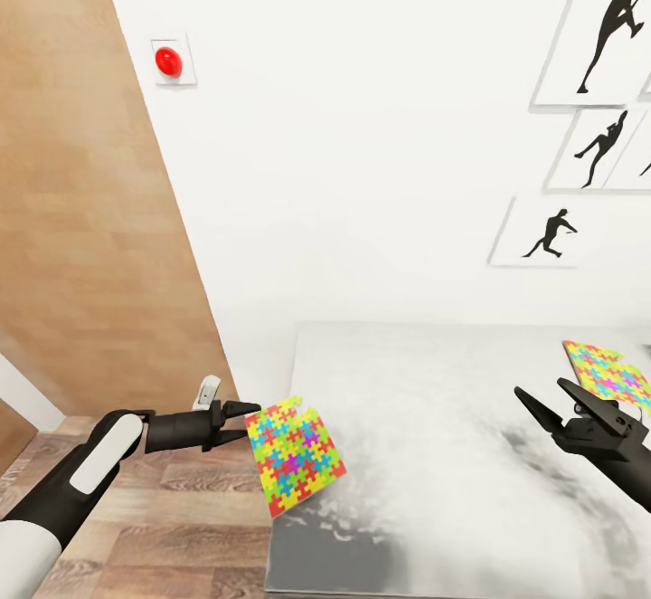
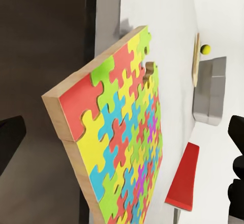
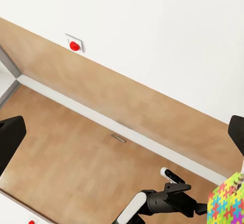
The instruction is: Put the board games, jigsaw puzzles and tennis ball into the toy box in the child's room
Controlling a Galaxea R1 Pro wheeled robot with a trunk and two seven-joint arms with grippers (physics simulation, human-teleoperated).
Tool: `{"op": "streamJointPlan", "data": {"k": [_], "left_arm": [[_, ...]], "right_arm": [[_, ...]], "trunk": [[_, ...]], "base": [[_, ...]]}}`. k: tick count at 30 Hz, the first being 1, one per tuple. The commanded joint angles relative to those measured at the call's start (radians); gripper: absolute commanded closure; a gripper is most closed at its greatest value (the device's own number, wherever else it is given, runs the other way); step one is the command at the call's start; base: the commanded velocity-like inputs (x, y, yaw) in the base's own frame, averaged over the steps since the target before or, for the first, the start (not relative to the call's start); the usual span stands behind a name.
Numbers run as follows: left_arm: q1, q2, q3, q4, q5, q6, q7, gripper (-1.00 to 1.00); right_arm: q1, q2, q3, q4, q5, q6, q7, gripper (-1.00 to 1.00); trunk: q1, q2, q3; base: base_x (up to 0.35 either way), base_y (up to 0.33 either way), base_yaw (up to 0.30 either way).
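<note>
Open at the edge of one jigsaw puzzle (image 1: 294,455), the left gripper (image 1: 242,421) does not hold it yet; the puzzle rests over the counter's edge. The right gripper (image 1: 553,400) hangs released, jaws spread, just beside a second puzzle (image 1: 610,371) lying flat. Farther along stand the grey toy box (image 2: 211,92), the tennis ball (image 2: 205,49) and a red object (image 2: 186,177), possibly a game box.

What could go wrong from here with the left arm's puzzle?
1. The left gripper is still open around one corner of the jigsaw puzzle, which rests over the table edge; it may slip to the floor.
2. The toy box sits far along the table, so the carry is long.
</note>
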Motion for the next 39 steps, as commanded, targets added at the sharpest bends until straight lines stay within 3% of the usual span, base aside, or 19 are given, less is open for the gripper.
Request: {"op": "streamJointPlan", "data": {"k": [1,29,30,39], "left_arm": [[-0.001,0.001,-0.002,0.000,-0.006,0.000,-0.009,-1.00],[-0.001,0.001,-0.002,0.001,-0.006,0.001,-0.009,-1.00],[-0.001,0.001,-0.002,0.001,-0.006,0.001,-0.009,1.00],[-0.001,0.002,0.001,0.000,-0.007,0.000,-0.009,1.00]], "right_arm": [[-0.001,0.000,-0.001,0.000,0.003,0.003,0.005,-1.00],[-0.001,0.001,-0.001,0.000,0.003,0.003,0.005,-1.00],[-0.001,0.001,-0.001,0.000,0.003,0.003,0.005,-1.00],[-0.001,0.001,0.000,0.000,0.003,0.003,0.005,-1.00]], "trunk": [[0.000,-0.001,-0.001],[0.000,-0.001,-0.001],[0.000,-0.001,-0.001],[0.000,-0.001,-0.001]], "base": [[0.013,0.000,0.000],[0.001,-0.044,0.000],[0.000,-0.001,0.000],[0.000,0.000,0.000]]}}
